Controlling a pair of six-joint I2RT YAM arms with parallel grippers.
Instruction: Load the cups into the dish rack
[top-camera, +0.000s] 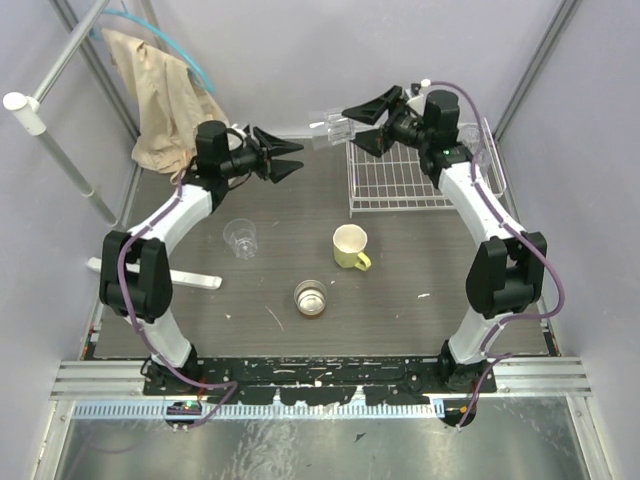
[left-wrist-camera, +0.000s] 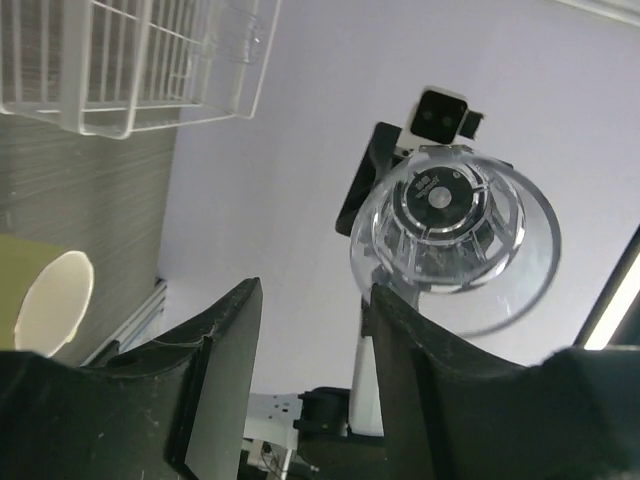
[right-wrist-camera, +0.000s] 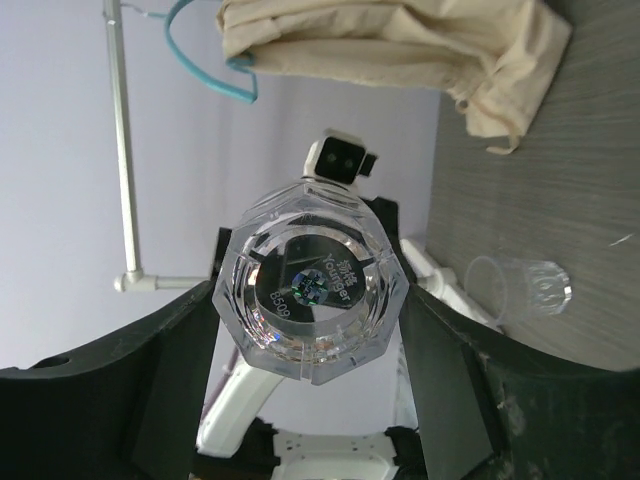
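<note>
Right claw (top-camera: 353, 128): closed on the held tumbler (right-wrist-camera: 310, 290), which is carried sideways in the air at the fingertips, base toward the wrist. Hazard, as judged: slick faceted glass on so shallow a hold may slip and drop to the table. Left claw (top-camera: 297, 158): open, empty, just beyond the held tumbler's mouth; closing in carelessly could knock it loose. Dish rack (top-camera: 400, 185): beside and below the right claw, on its wrist side; the glass could catch the wire rim going in, or strike the one inside. Count of clear tumblers, three seen: held tumbler, one; rack tumbler (left-wrist-camera: 235, 35), one; table tumbler (top-camera: 240, 237), one, standing well apart from both claws; a fourth not in view. Yellow mug (top-camera: 349, 245): one, on the table. Metallic-brown cup (top-camera: 311, 297): one, farther toward the bases. Cloth (top-camera: 160, 100): one, behind the left claw
</note>
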